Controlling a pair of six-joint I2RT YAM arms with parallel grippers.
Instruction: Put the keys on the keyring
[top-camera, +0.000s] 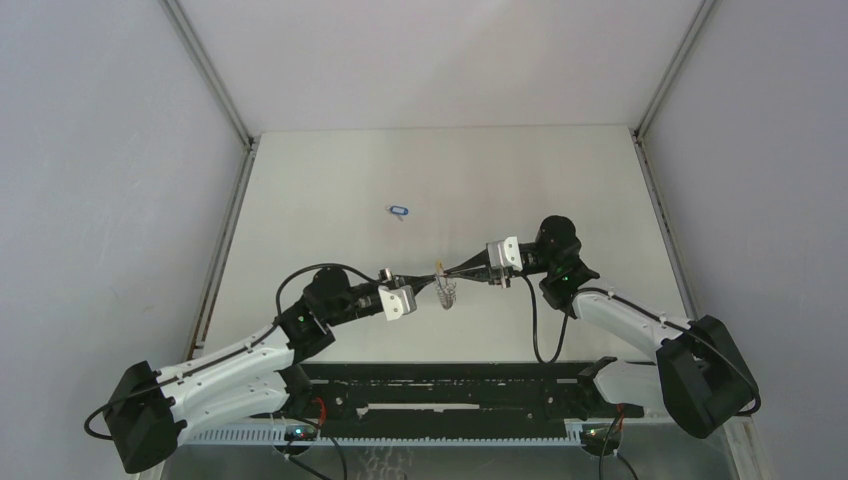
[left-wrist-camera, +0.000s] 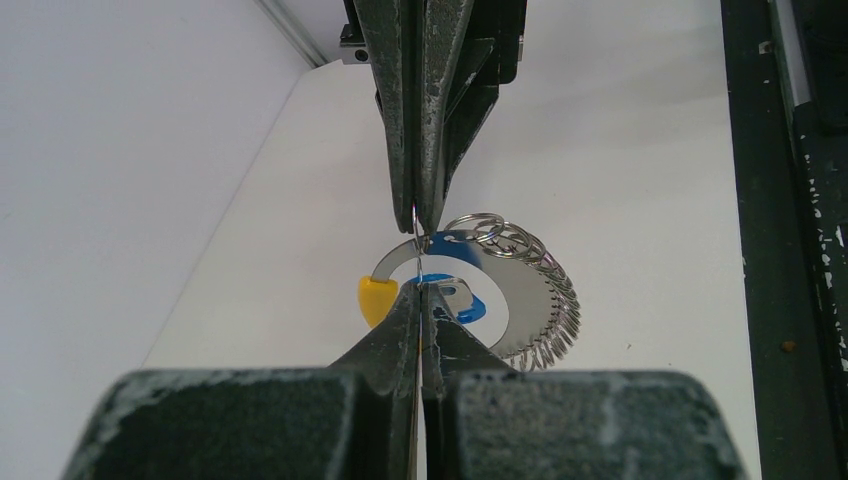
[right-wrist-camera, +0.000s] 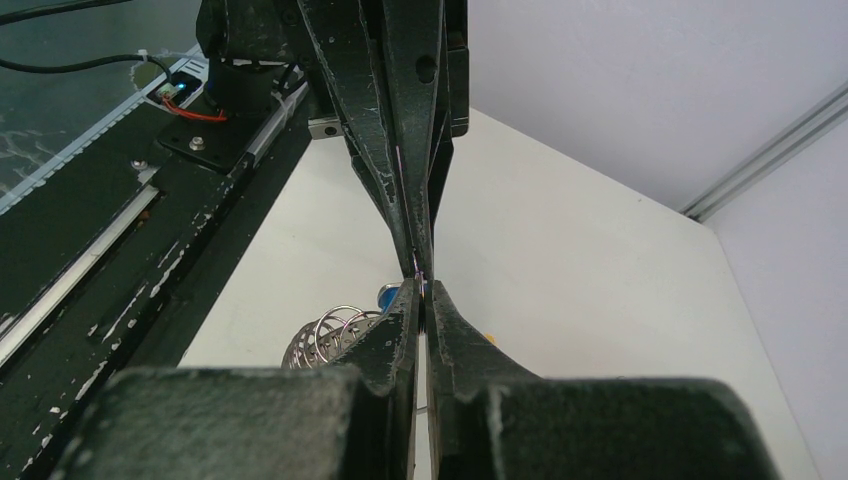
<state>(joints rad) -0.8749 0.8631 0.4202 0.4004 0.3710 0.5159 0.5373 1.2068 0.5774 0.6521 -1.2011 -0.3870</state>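
Nearest you, your left gripper (left-wrist-camera: 420, 288) is clenched, fingers pressed flat together with no gap. Its tips sit right against the blue-tagged key (left-wrist-camera: 463, 300), and it is pinching the thin wire of the keyring, not the key itself. That wire (left-wrist-camera: 417, 255) runs straight from those tips to your right gripper (left-wrist-camera: 418, 222), which comes in from the opposite side. It is also clamped, with its tips at the top of the keyring (left-wrist-camera: 525, 305). The ring hangs in the air between the two arms above the table (top-camera: 330, 180). Its flat silver band curves round to a yellow arc (left-wrist-camera: 377, 298) on one side, and a bunch of small wire loops (left-wrist-camera: 500, 235) crowds the other.

This looks like the threading step for the first key, and the work is fine. Hold the right arm steady as the anchor and let only the left move, in small strokes along the band's curve rather than across it. Pulling the two arms apart would strain that wire or tear it out of one grip. Watch the left wrist view, since the overhead view is too small to show the wire. Do not loosen the left until you see the keyring hang from the right gripper by itself.

Farthest off, the second key (top-camera: 401, 211) lies flat on the table well beyond both grippers and is not yet on the ring. It is tiny and sits low, so expect a careful pinch at its tag.
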